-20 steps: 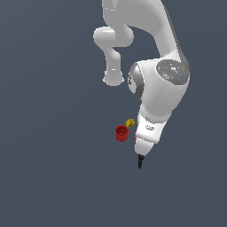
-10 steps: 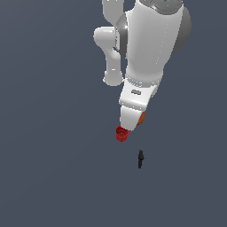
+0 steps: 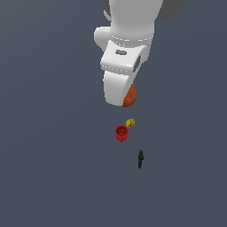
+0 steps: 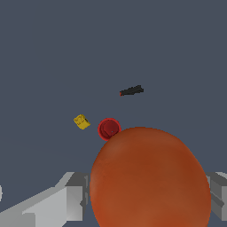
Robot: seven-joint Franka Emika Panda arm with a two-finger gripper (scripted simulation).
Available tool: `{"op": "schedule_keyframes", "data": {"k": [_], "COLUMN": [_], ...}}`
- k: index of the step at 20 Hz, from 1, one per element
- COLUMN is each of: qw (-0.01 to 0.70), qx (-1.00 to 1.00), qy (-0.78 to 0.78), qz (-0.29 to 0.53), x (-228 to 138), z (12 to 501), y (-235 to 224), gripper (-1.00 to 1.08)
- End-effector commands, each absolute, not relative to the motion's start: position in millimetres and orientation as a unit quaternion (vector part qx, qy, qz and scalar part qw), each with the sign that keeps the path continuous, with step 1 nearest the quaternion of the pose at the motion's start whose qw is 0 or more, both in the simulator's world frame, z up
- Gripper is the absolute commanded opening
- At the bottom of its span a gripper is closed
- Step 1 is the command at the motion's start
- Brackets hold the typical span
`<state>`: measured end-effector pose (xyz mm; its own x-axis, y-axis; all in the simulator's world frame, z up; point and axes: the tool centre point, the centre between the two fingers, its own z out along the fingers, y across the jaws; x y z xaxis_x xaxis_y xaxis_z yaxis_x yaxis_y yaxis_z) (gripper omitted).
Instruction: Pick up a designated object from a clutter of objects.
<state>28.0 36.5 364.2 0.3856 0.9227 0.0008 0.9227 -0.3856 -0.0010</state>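
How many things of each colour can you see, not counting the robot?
Orange: 1, the orange ball
Red: 1, the red cup
Yellow: 1, the yellow lump
Black: 1, the black stick
Total: 4

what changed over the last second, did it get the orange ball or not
The arm swung from over the black stick toward the exterior view's top, and the gripper now sits around the orange ball, one finger on each side; it has closed and lifted the ball. The red cup, yellow lump and stick have not visibly moved.
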Motion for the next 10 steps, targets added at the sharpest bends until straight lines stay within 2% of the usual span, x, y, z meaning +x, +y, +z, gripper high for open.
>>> {"op": "schedule_keyframes", "data": {"k": [1, 10], "qw": [0.001, 0.0], "qx": [-0.832, -0.832], "qy": [-0.554, -0.554], "qz": [0.0, 0.0], "x": [24.7, 23.9], "z": [376.8, 386.1], "y": [30.6, 25.4], "gripper": [-1.0, -1.0]}}
